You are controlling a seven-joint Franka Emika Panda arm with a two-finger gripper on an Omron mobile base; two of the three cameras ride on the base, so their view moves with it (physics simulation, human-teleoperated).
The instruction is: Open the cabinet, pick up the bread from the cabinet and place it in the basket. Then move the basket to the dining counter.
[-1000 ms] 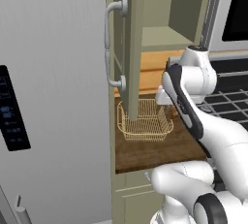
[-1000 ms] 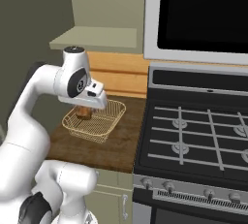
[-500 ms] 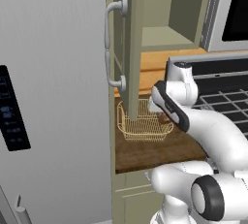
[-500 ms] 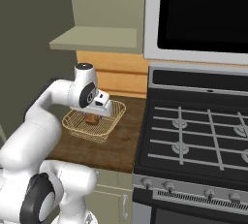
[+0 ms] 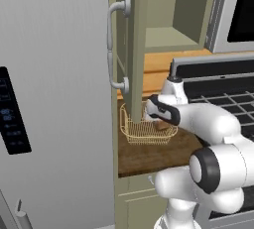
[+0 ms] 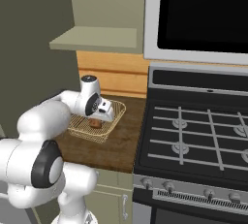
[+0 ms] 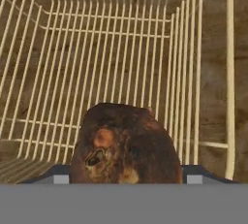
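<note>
Your gripper [image 7: 125, 179] sits above the basket [image 7: 193, 63], its two dark fingertips [image 7: 53, 177] standing wide apart on either side of the bread [image 7: 126, 150]. Whether the pads press the loaf or merely flank it, you cannot tell from here.

In the hand view the bread lies at 6 o'clock, right between the tips, and the open mesh floor of the basket runs away toward 12 o'clock. The loaf is inside the basket, midway between the side walls. That is the relation your next move turns on: my judgement is that the bread is not yet placed, so you need to stay with it and leave the basket's rim for later.

The bread is a lumpy, roundish, dark-brown crust with paler tan patches, no marked long axis. The basket is pale gold wire, thin parallel rods with a thicker rounded rim, its sides flaring outward; its long axis runs 6 to 12 o'clock in the hand view.

In the right base view the basket [image 6: 110, 121] rests on the dark wood countertop [image 6: 116, 145], the stove [image 6: 193, 140] at 3 o'clock of it. The cabinet [image 5: 133, 49] door stands open above.
</note>
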